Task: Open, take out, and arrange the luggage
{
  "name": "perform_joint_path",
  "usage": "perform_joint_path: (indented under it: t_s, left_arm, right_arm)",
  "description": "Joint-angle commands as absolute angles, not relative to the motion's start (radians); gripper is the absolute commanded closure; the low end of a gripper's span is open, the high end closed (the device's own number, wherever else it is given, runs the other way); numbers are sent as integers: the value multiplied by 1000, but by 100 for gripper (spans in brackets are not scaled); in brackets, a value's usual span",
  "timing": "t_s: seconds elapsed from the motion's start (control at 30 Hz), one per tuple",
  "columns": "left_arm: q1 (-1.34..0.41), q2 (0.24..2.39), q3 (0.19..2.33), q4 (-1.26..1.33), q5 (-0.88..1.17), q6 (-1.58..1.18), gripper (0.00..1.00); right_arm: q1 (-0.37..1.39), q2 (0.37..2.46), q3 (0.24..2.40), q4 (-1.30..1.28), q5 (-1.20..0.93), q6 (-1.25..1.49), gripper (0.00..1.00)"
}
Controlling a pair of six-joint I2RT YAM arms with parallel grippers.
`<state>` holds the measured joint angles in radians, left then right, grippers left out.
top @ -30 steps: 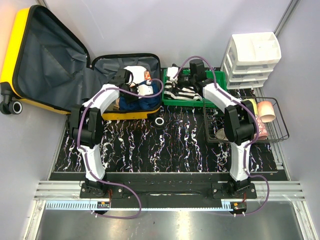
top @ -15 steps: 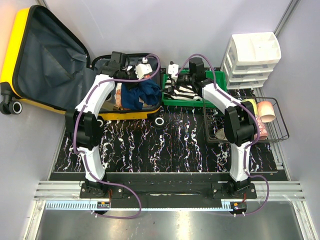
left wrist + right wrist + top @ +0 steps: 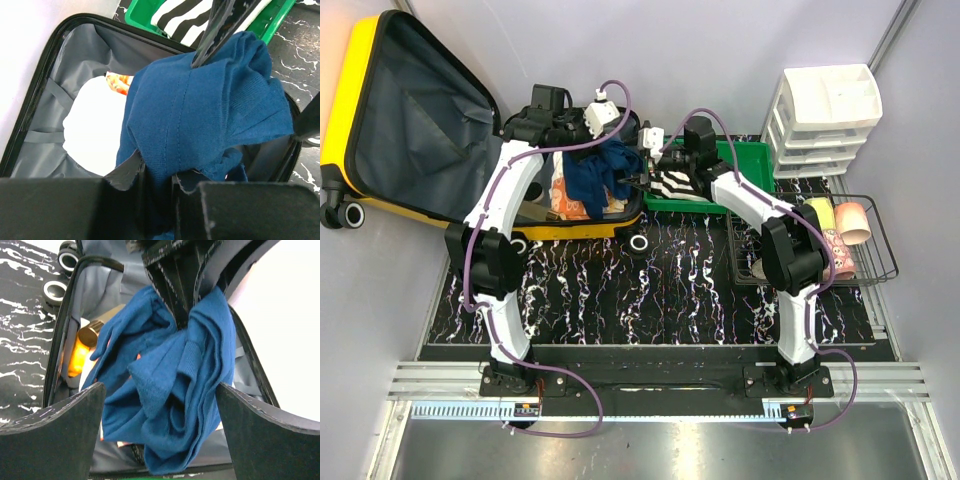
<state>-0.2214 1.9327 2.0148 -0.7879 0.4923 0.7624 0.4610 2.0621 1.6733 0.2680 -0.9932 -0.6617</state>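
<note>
The large yellow hard-shell suitcase (image 3: 415, 125) lay open at the back-left corner of the worktop (image 3: 670, 285), its right edge beside the green plastic tray (image 3: 752, 160). The left hand (image 3: 157, 175), earlier low inside, clenched a dark blue cloth (image 3: 600, 175) lifted above it. The right hand (image 3: 160, 405), spread wide, had shifted towards the cloth.

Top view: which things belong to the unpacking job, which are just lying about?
Job: yellow suitcase, blue garment, left gripper holding it; likely green tray with striped garment.
Lying about: white drawer unit, wire basket, pink cup.
</note>
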Motion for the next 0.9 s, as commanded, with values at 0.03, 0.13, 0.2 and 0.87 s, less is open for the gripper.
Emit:
perform_joint_path:
  t_s: [0.03,0.13,0.2,0.87]
  left_arm:
    - [-229,1921,2080,-744,537,718,100]
    - [-230,1914,2083,-729,551,684,100]
    - [-232,1910,2083,-719,557,660,100]
    - [-265,1878,2068,-657,512,522,17]
  right_arm:
    - [498,2062,1733,394,-956,-566,0]
    - [512,2080,1750,367,-930,-598,0]
    - [515,2097,1761,322,-893,-644,0]
    - [476,2066,1784,255,-539,-646,100]
